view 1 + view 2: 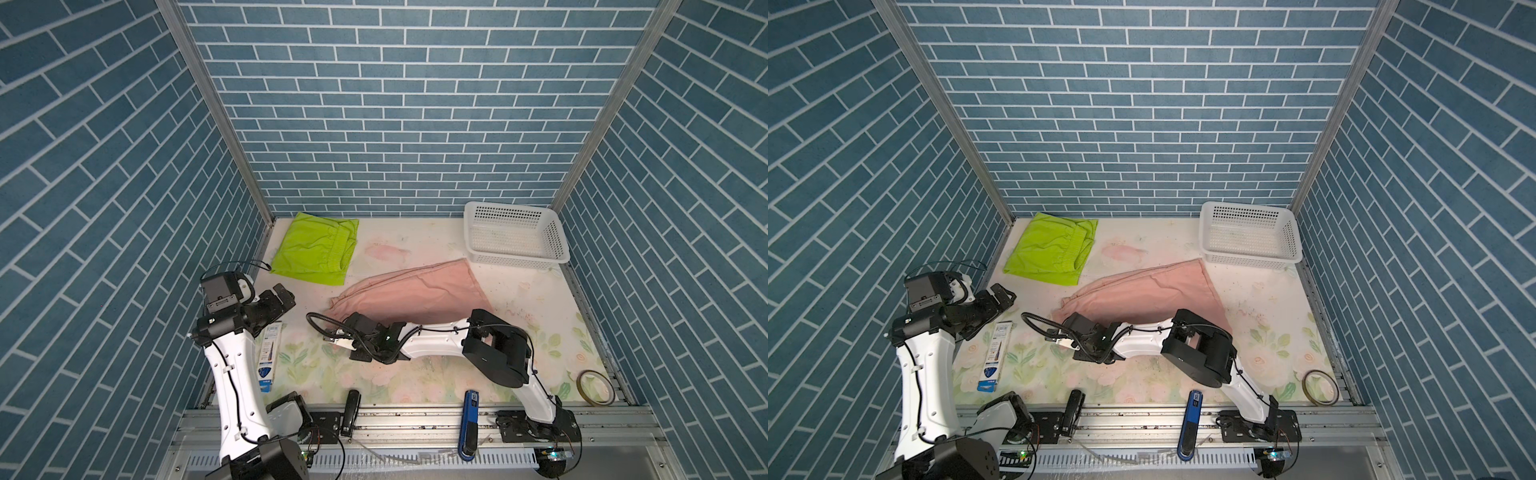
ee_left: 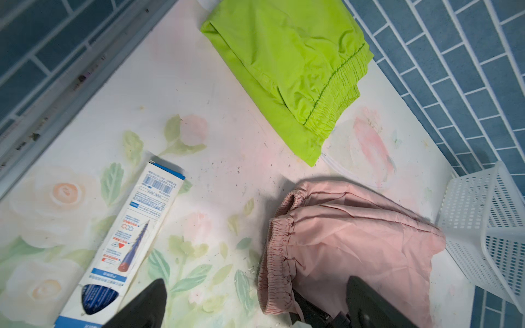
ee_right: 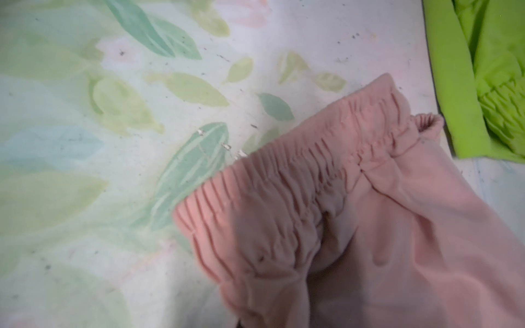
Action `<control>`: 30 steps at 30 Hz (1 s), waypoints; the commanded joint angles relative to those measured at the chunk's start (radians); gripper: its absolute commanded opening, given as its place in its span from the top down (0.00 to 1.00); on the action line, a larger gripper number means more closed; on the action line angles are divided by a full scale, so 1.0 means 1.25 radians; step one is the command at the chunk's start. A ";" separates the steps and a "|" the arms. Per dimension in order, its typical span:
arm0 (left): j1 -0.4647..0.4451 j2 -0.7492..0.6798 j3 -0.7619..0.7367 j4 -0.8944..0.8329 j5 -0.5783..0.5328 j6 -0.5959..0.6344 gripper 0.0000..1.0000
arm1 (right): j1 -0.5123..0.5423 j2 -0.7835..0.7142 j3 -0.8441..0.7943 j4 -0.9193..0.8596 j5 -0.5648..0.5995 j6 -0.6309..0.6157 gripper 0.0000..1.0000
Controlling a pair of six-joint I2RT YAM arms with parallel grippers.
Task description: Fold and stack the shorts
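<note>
The right end effector (image 1: 350, 324) is clenched on the waistband corner of the pink shorts (image 1: 415, 295), which sprawl across the middle of the desk (image 1: 552, 299), their far hem just short of the white basket (image 1: 517, 261). The left end effector (image 1: 280, 297) hangs released by the desk's left edge. The folded green shorts (image 1: 311, 249) fill the back-left corner.

walls (image 1: 395, 104): blue brick pattern, 9, 12 and 3 o'clock | posts (image 1: 212, 104): aluminium, 11 and 1 o'clock | bench (image 1: 424, 245): pale floral cover
</note>
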 commanded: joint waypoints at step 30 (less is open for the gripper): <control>-0.168 0.074 -0.340 0.539 0.283 -0.407 0.00 | -0.076 -0.073 -0.179 0.420 -0.103 0.177 1.00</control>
